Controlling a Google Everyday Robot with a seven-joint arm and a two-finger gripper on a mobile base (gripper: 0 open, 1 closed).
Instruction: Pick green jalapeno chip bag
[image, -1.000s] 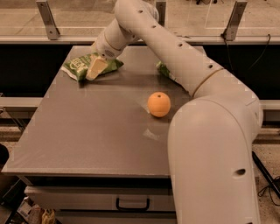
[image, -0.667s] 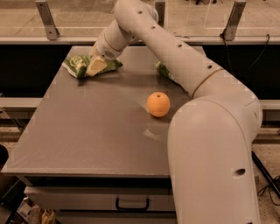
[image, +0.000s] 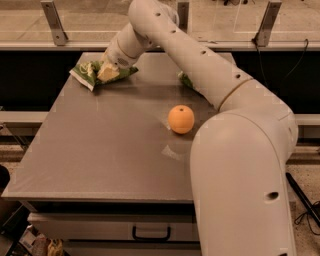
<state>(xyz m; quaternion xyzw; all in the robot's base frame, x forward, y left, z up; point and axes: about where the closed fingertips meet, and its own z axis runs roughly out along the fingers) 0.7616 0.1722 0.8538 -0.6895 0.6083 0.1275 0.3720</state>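
The green jalapeno chip bag (image: 86, 72) lies crumpled at the far left corner of the grey table (image: 110, 150). My gripper (image: 107, 73) is down on the bag's right half. Its pale fingers are closed on the bag, and green foil shows on both sides of them. The bag's left end still rests on the table top. My arm reaches in from the right foreground across the back of the table.
An orange (image: 181, 119) sits right of the table's middle. A second green bag (image: 185, 80) lies at the far right, mostly hidden behind my arm. A railing with glass runs behind the table. A drawer handle (image: 151, 234) shows below the front edge.
The gripper has stayed at the bag, shifting only slightly. The bag has bunched up a little around the fingers. The orange has not moved.
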